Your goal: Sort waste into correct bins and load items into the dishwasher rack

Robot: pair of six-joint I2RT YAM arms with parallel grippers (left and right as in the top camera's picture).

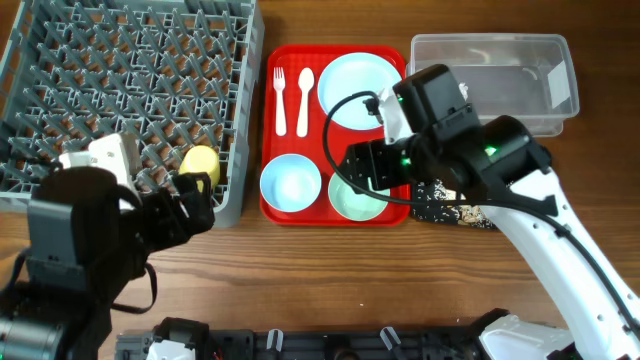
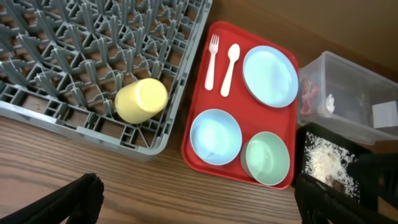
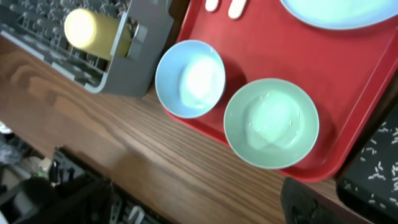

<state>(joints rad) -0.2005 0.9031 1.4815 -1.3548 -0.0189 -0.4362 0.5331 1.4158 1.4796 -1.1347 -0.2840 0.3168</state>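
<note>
Left gripper [image 1: 192, 205]: jaws wide apart, holding nothing. Ahead of them, slightly left, the yellow cup [image 2: 142, 99] sits upside down at a tilt in the near corner of the dishwasher rack [image 1: 130, 80].

Right gripper [image 1: 365, 165]: jaws apart, holding nothing, with only one finger [image 3: 305, 202] seen clearly. The pale green bowl [image 3: 271, 122] sits just beyond them on the red tray [image 3: 348, 81]. The pale blue bowl [image 3: 189, 78] is to their left and the plate [image 1: 360, 78] farther ahead.

Black tray [image 2: 323, 162]: holds whitish crumbs, right of the jaws.
</note>
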